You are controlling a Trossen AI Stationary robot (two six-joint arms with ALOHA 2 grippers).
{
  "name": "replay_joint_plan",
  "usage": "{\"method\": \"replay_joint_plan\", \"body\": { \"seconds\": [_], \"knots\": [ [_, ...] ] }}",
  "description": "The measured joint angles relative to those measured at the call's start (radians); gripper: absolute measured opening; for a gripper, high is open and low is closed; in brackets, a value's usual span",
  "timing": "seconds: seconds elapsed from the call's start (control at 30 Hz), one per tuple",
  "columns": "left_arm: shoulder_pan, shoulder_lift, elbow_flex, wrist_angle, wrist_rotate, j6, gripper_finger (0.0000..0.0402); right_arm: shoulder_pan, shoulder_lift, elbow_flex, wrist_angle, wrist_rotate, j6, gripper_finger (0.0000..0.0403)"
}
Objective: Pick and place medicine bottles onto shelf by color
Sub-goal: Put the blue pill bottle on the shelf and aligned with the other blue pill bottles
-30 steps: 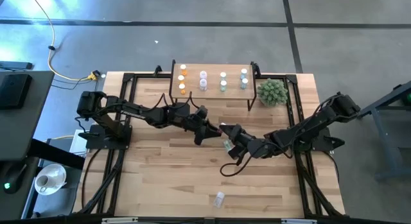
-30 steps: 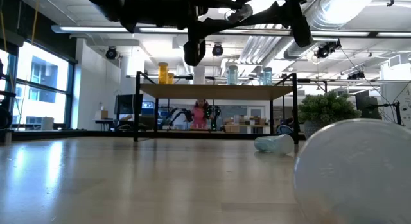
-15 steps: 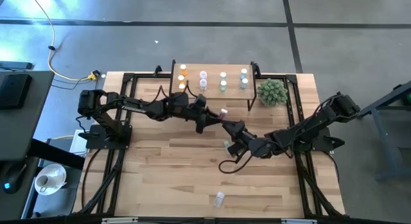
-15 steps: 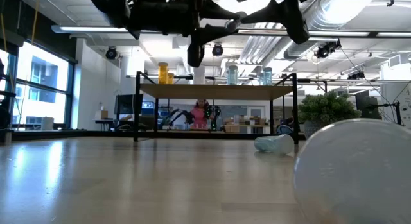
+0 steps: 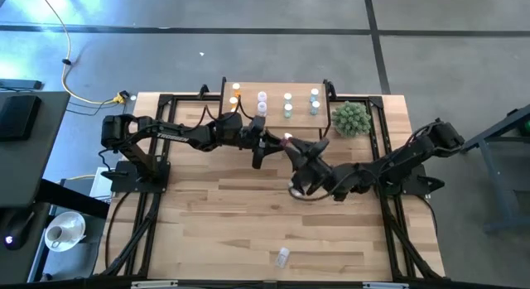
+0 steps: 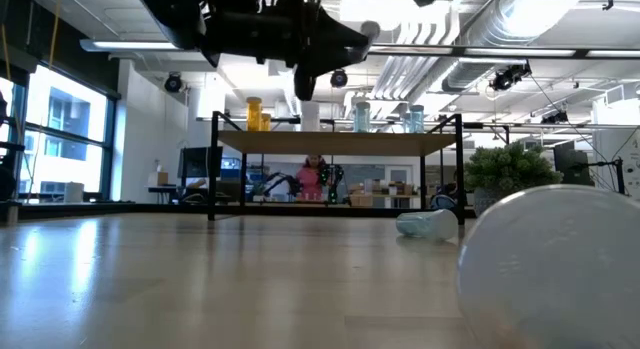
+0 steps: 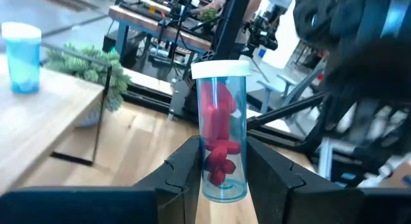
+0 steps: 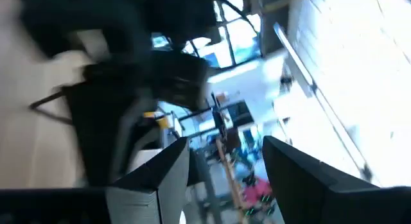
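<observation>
Left gripper (image 7: 221, 179) — its wrist view alone shows the two dark fingers clamped on an upright clear medicine bottle with white cap and pink-red contents (image 7: 220, 139); the high view places this at frame centre, just below the low light-wood shelf on black legs (image 5: 298, 117) carrying orange, pink, green and blue bottles in rows. Left arm stretched rightward from the left edge. Right gripper (image 8: 225, 172) — fingers spread with nothing between them, arm reaching in toward centre from the right edge.
</observation>
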Motion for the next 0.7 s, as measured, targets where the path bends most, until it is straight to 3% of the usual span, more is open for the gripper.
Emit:
{"method": "replay_joint_plan", "body": {
  "seconds": [0.17,0.3,0.53,0.7],
  "knots": [
    [-0.028,0.0,0.0,0.0,0.0,0.1,0.0097,-0.029,0.0,0.114,-0.068,0.052,0.125,0.019],
    [-0.062,0.0,0.0,-0.001,0.0,0.16,0.0097,-0.037,0.0,0.222,-0.221,0.114,0.217,0.019],
    [-0.121,0.0,0.0,0.0,-0.025,0.233,0.0097,-0.04,0.0,0.443,-0.666,0.135,0.486,0.019],
    [-0.147,0.0,0.0,0.009,-0.026,0.238,0.0097,-0.042,0.0,0.619,-1.027,0.025,0.74,0.019]
  ]
}}
